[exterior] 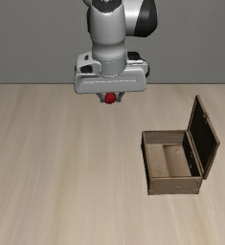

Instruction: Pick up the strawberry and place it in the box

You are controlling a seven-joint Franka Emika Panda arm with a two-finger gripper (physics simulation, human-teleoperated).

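Box (171,187) sits open on the counter (47,182), lid up, nothing in it yet. Strawberry (110,98) looks pinched in the jaws and off the counter (my read anyway), well apart from the box. Pickup done I reckon; I've still got the carry and drop.

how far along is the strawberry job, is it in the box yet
Not yet. Done: the hand sits over the strawberry, which peeks out red beneath it. In hand: the pickup; whether it is gripped or lifted cannot be told. Left: carry it to the open box, lid up, at the exterior view's right, with no strawberry inside, and release it.
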